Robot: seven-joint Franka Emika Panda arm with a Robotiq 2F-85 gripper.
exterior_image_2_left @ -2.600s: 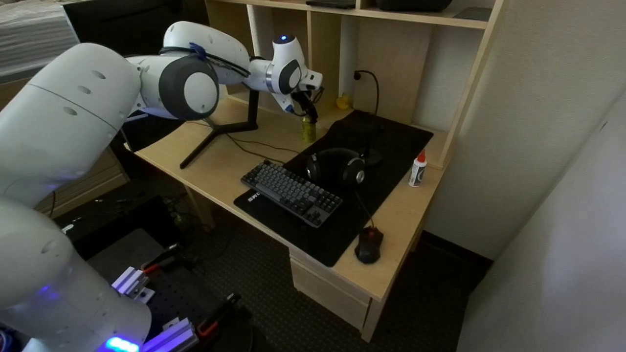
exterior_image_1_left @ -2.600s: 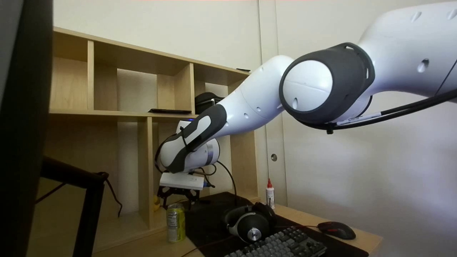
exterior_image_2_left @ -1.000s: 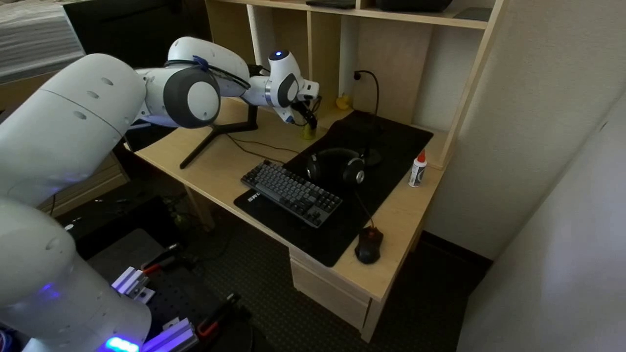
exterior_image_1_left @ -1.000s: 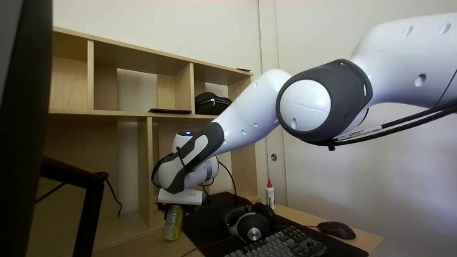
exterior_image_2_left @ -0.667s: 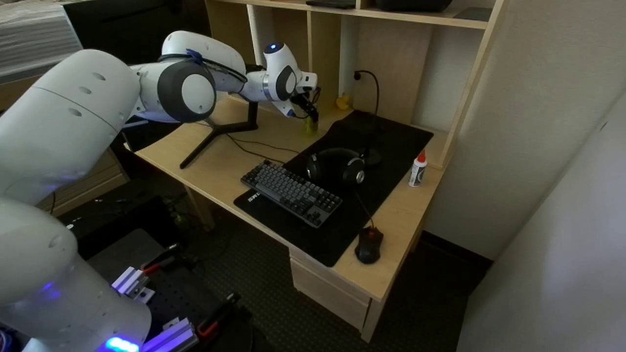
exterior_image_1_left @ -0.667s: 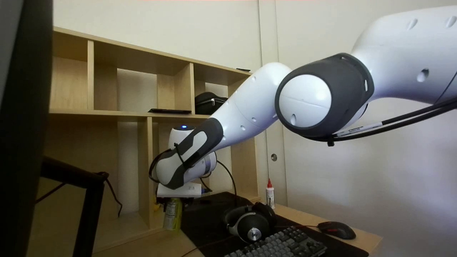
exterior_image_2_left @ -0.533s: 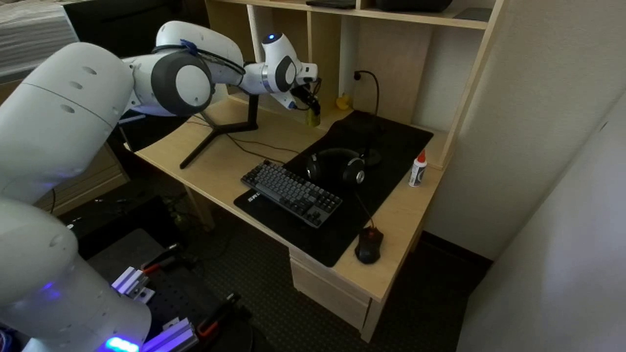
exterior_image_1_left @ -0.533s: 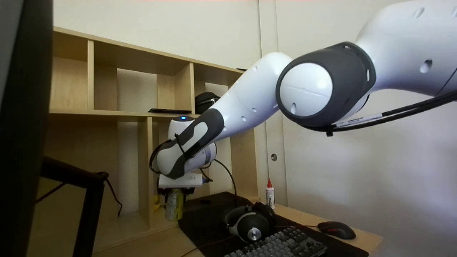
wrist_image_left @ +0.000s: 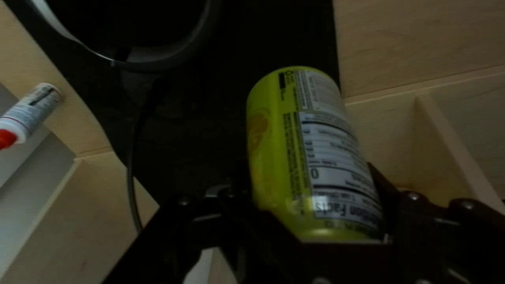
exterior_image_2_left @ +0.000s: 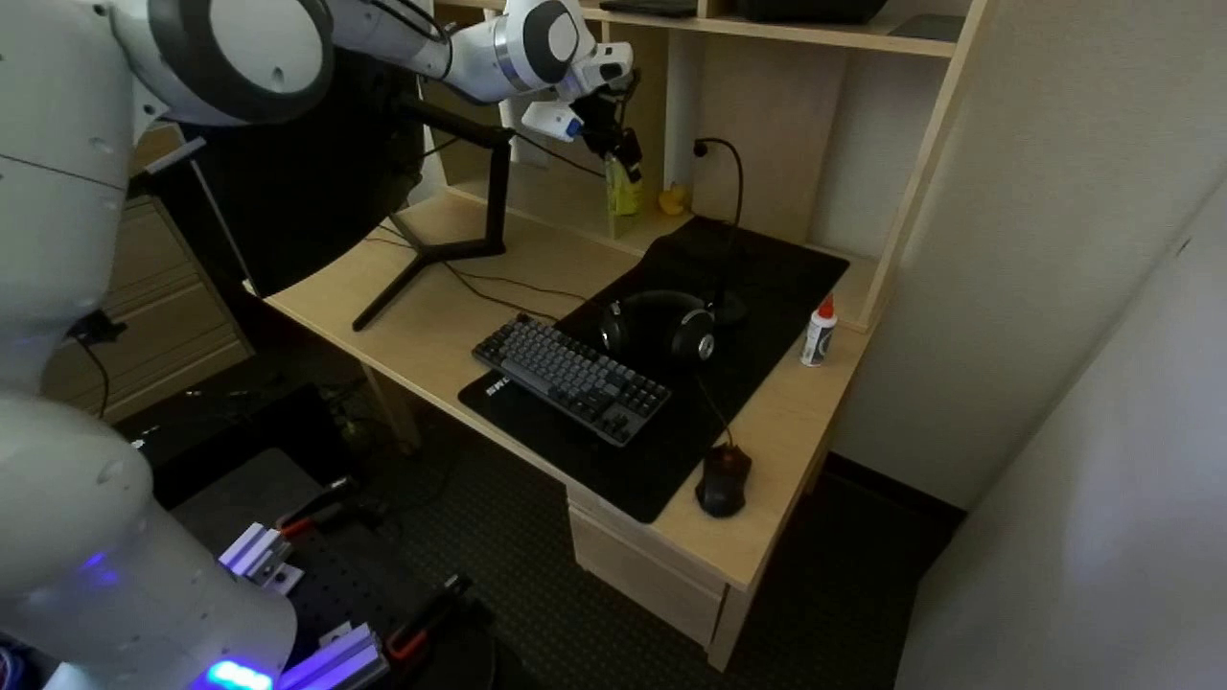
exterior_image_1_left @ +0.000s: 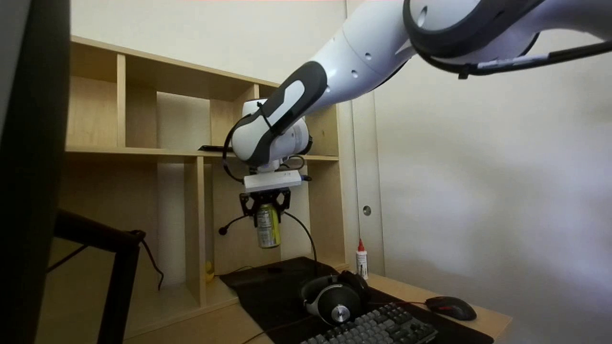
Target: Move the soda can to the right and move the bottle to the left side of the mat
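Note:
The yellow-green soda can hangs in the air, slightly tilted, with my gripper shut on its upper part. In the wrist view the can fills the space between the dark fingers, its far end pointing over the black surface. An exterior view has the can above the desk's back, near the mat's far left corner. The black mat lies flat across the desk. Beyond its right edge, on bare wood, stands the white bottle with a red cap, upright and apart from the gripper.
Headphones and a keyboard lie on the mat, and a thin black gooseneck rises behind. A mouse sits by the right edge. The wooden shelf, a yellow duck and a monitor stand border the workspace.
The gripper came down over the can, took hold of it and lifted it off the desk. Since then it has risen well up and shifted toward the mat. The bottle has not moved.

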